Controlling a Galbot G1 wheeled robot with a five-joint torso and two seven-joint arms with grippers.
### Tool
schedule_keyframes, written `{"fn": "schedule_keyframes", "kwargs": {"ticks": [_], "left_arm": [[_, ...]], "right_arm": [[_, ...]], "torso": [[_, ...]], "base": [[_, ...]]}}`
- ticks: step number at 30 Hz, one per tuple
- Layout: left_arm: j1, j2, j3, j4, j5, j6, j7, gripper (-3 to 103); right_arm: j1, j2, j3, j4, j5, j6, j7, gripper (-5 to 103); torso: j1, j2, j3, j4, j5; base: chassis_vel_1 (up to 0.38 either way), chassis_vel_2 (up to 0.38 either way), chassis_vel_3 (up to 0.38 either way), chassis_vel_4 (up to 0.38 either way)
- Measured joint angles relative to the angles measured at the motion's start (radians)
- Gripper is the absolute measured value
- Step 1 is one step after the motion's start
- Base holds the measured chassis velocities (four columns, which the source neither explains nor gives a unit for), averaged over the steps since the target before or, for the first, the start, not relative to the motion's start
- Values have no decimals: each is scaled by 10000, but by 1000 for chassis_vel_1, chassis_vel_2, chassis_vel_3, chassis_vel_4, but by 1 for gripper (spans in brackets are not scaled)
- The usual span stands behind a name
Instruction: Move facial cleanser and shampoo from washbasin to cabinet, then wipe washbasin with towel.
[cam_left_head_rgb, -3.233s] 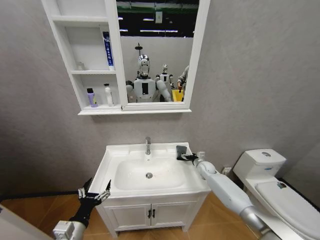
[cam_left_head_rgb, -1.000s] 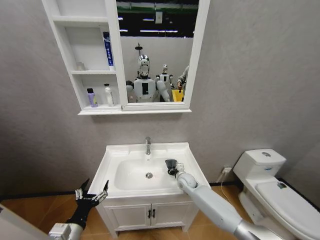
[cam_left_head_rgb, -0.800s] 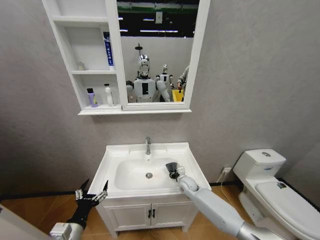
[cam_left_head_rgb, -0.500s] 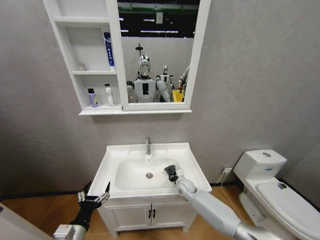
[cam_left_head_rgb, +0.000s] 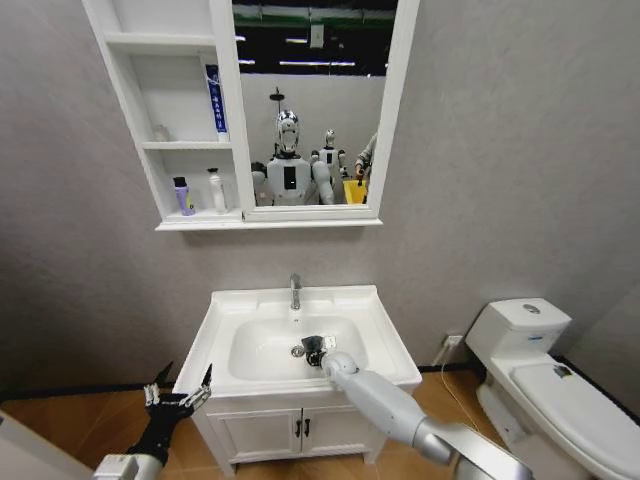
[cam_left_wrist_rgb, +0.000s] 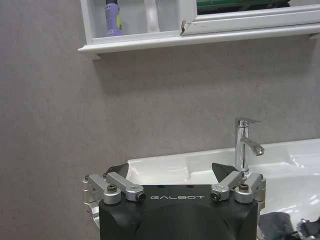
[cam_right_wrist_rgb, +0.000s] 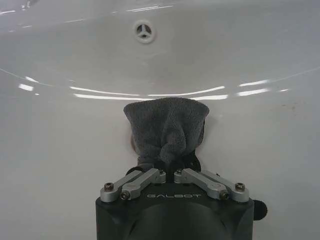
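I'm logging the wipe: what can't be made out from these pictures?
- Drain: right wrist view, the towel in the right end effector covers it.
- Labels on the cabinet bottles: head view, too small.
- Tap base: left wrist view, behind the left end effector.

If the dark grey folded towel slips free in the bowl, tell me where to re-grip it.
Pinch the bunched fold of the dark grey folded towel, where the right gripper holds it now, coming from above: the washbasin bowl blocks side access.
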Motion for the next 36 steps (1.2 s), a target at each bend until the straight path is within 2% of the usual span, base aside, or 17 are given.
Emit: {"fn": "schedule_keyframes", "kwargs": {"ticks": [3, 5, 7, 9, 10, 12, 16, 19, 20, 22, 32, 36], "left_arm": [[40, -83, 49, 2, 90, -11, 17, 94], [64, -78, 29, -6, 91, -12, 19, 94], [127, -18, -81, -52, 72, -11, 19, 94], [152, 0, -117, -80, 58, -11, 18, 94], [152, 0, -117, -80, 58, -11, 18, 94], [206, 30, -140, -141, 48, -11, 19, 94], [213, 41, -114, -160, 52, -6, 22, 94], [217, 41, -5, -163, 117, 8, 27, 94], [217, 41, -5, -163, 117, 8, 27, 94], [197, -25, 187, -147, 252, 8, 30, 94], [151, -768, 1154, -15, 1116, -63, 46, 94], [184, -1070, 1445, 15, 1455, -172, 69, 94]], "right_arm": [[208, 345, 125, -164, 580, -105, -397, 3], [315, 532, 202, -388, 589, -142, -632, 3], [531, 957, 323, -1036, 412, -217, -951, 3], [581, 1087, 353, -1274, 192, -238, -1034, 3], [581, 1087, 353, -1274, 192, -238, -1034, 3], [599, 1196, 383, -1668, -504, -352, -1049, 3], [601, 1182, 488, -1930, -739, -445, -903, 3], [458, 544, 695, -1395, -869, -473, -221, 3], [458, 544, 695, -1395, -869, -473, -221, 3], [246, -126, 734, -499, -769, -507, 194, 3], [2, -1246, 1181, 792, -626, -468, 1162, 3], [-91, -1766, 1362, 1246, -1153, -305, 1499, 3]], "torso": [[1, -1, 0, 3, 1], [1, -1, 0, 4, 1], [1, -1, -2, 3, 0], [1, -1, -2, 5, 0], [1, -1, -2, 5, 0], [1, 0, -4, 4, 1], [-1, 3, -7, 5, 4], [-1, 3, -7, 5, 2], [-1, 3, -7, 5, 2], [-1, 2, -4, -7, -1], [-1, 2, -4, 2, 2], [-1, 3, -4, 2, 3]], "base": [[0, 0, 0, 0], [0, 0, 0, 0], [0, 0, 0, 0], [0, 0, 0, 0], [0, 0, 0, 0], [0, 0, 0, 0], [0, 0, 0, 0], [0, 0, 0, 0], [0, 0, 0, 0], [0, 0, 0, 0], [0, 0, 0, 0], [0, 0, 0, 0]]}}
